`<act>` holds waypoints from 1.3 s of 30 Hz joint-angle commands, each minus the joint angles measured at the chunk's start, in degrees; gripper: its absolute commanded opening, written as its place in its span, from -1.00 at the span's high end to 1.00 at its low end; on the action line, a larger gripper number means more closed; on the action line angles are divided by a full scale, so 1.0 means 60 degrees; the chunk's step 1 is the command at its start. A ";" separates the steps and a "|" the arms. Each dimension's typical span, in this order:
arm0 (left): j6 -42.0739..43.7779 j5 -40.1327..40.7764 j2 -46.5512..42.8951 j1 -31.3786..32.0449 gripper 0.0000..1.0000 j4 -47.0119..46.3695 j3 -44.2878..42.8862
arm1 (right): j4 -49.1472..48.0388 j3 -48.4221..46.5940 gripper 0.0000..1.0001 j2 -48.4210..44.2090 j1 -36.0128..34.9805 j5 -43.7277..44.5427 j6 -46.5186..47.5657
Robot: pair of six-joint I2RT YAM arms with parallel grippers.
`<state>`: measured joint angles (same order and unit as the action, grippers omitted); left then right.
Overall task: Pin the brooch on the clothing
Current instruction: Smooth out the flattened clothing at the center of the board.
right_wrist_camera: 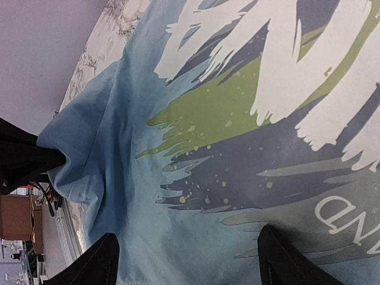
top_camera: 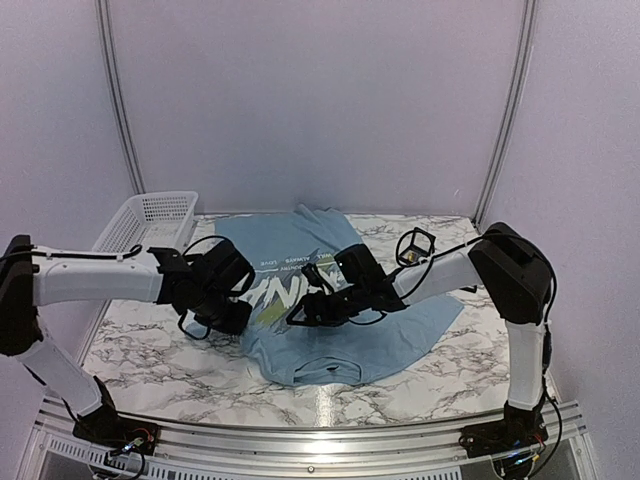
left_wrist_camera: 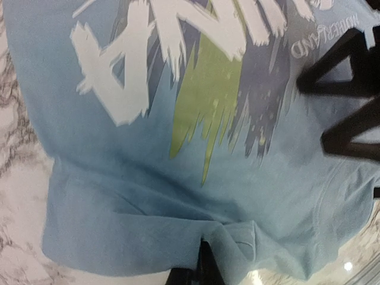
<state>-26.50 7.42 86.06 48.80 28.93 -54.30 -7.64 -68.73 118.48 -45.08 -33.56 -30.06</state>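
Here a light blue shirt (top_camera: 400, 330) with big white lettering and yellow-green and dark brush strokes lies spread on the marble worktop (top_camera: 140, 355), and both arms reach in over it from either side. The left gripper (top_camera: 232, 316) is at the shirt's left edge, clenched on a fold of the fabric. In the left wrist view the cloth bunches up around its dark fingers (left_wrist_camera: 200, 267) at the bottom of the picture. In the right wrist view the same edge is drawn into a small peak where the gripper pinches it.

The right gripper (top_camera: 310, 312) hangs over the printed middle of the shirt with its jaws spread wide and nothing between them. Its two black fingers (right_wrist_camera: 104, 261) frame the lower edge of its own camera view, with the green and grey-blue strokes of the print lying between and above them. Whether the tips touch the cloth I cannot tell. The two grippers are near each other, the right one just beside the gathered fold.

The brooch cannot be made out in any view. A white mesh basket (top_camera: 150, 215) stands at the far left corner of the worktop, apart from the shirt.
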 commanded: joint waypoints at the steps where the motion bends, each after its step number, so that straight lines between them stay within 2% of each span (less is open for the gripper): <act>1: 0.1957 0.0392 0.1759 -0.0473 1.00 0.0595 -0.2144 | 0.0046 0.0114 -0.55 -0.0141 0.0099 0.0646 -0.0283; 4: 0.2652 0.0257 0.3306 -0.1101 0.91 0.0682 -0.3454 | -0.0181 0.0408 -0.55 -0.0406 0.0170 0.0879 -0.0460; 5: 0.2816 0.0288 0.3764 -0.1283 0.82 0.0710 -0.3865 | -0.0199 0.0490 -0.56 -0.0510 0.0179 0.0974 -0.0475; 8: 0.3172 0.0609 0.4754 -0.1785 0.24 0.0720 -0.4913 | -0.0159 0.0622 -0.55 -0.0705 0.0203 0.1146 -0.0468; 11: 0.3218 0.1309 0.4939 -0.2176 -0.37 0.0672 -0.5771 | -0.0141 0.0787 -0.55 -0.0849 0.0203 0.1228 -0.0431; 13: 0.3206 0.1723 0.4793 -0.2388 -0.59 0.0615 -0.6227 | -0.0166 0.0906 -0.55 -0.0908 0.0199 0.1243 -0.0424; 15: 0.3148 0.1984 0.4543 -0.2556 -0.71 0.0569 -0.6469 | -0.0187 0.0996 -0.55 -0.0949 0.0202 0.1243 -0.0411; 17: 0.3104 0.1801 0.4087 -0.2516 -0.72 0.0551 -0.6356 | -0.0189 0.1084 -0.55 -0.1031 0.0201 0.1256 -0.0372; 19: 0.3193 0.1488 0.3315 -0.2138 -0.62 0.0317 -0.5492 | -0.0184 0.1161 -0.54 -0.1129 0.0203 0.1297 -0.0314; 22: 0.4050 0.1020 0.2123 -0.0995 -0.23 -0.0147 -0.3949 | 0.0005 0.1190 -0.52 -0.1290 0.0190 0.1414 -0.0137; 25: 0.4296 -0.0357 0.1630 -0.0382 0.16 -0.0076 -0.2693 | 0.0263 0.1136 -0.51 -0.1382 0.0202 0.1493 0.0099; 28: 0.4366 -0.0418 0.1688 -0.0369 0.32 0.0000 -0.1942 | 0.0434 0.1050 -0.51 -0.1377 0.0196 0.1481 0.0261; 31: 0.4741 -0.0178 0.2134 -0.0384 0.36 0.0194 -0.1987 | 0.0560 0.0996 -0.50 -0.1318 0.0198 0.1519 0.0368; 34: 0.4783 0.0236 0.2655 -0.0405 0.61 0.0296 -0.2272 | 0.0570 0.1016 -0.50 -0.1331 0.0194 0.1513 0.0397; 39: 0.4843 0.0420 0.3318 -0.0582 0.64 0.0403 -0.2758 | 0.0460 0.1180 -0.50 -0.1440 0.0194 0.1521 0.0360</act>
<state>1.32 8.67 103.88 46.00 29.89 -67.90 -5.43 -61.56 111.72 -44.34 -25.26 -28.47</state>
